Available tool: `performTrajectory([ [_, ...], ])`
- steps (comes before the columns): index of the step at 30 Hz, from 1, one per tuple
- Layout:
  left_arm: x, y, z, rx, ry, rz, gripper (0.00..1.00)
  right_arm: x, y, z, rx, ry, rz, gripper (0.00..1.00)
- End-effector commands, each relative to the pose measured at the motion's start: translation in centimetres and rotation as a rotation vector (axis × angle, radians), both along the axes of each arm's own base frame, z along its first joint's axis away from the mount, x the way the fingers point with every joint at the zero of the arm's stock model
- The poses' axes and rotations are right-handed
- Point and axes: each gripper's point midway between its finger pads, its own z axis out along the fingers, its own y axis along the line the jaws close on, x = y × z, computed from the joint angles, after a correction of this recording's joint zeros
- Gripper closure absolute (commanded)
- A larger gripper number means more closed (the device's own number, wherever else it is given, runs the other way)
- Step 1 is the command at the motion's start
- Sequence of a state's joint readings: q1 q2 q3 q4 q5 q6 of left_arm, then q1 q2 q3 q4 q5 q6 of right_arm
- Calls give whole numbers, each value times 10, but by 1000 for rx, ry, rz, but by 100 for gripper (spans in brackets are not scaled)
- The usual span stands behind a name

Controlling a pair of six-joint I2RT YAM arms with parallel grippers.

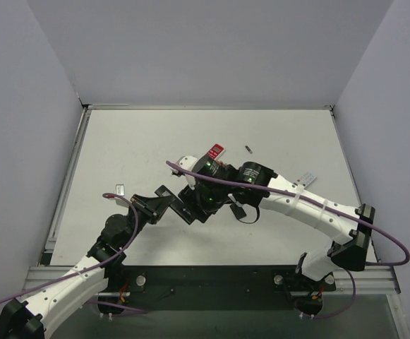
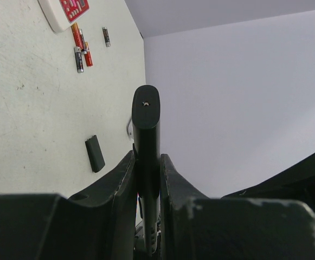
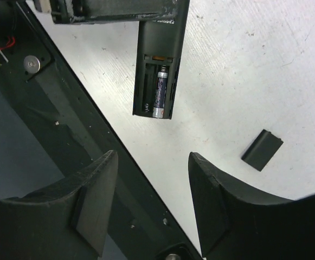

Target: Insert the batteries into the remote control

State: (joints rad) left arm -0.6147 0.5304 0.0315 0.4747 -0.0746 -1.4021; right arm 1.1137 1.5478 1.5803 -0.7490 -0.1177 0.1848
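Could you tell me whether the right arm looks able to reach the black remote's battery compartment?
Probably yes: the right gripper is open and empty, the open compartment of the remote control faces it with one slot free, and the cover lies aside.

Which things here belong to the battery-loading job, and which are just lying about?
Job: black remote in left claw; battery seated in its compartment; loose batteries; black battery cover.
Lying about: red-and-white remote; small white-grey remote.

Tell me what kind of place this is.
Probably a lab robot test cell: plain white tabletop, blank walls on three sides, metal mounting rail along the near edge.
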Motion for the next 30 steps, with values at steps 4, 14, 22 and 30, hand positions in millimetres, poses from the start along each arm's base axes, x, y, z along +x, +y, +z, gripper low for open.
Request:
performTrajectory([
  [4, -13, -1, -28, 7, 20, -44, 100, 2, -3, 13, 119, -112, 137, 50],
  [14, -14, -1, -22, 2, 5, -49, 100, 6, -4, -11, 81, 51, -123, 64],
  [22, -13, -2, -21, 2, -1, -50, 100, 10, -1, -33, -1, 114, -189, 73],
  [30, -13, -2, -20, 3, -2, -51, 100, 8, 6, -31, 4, 142, -181, 77],
])
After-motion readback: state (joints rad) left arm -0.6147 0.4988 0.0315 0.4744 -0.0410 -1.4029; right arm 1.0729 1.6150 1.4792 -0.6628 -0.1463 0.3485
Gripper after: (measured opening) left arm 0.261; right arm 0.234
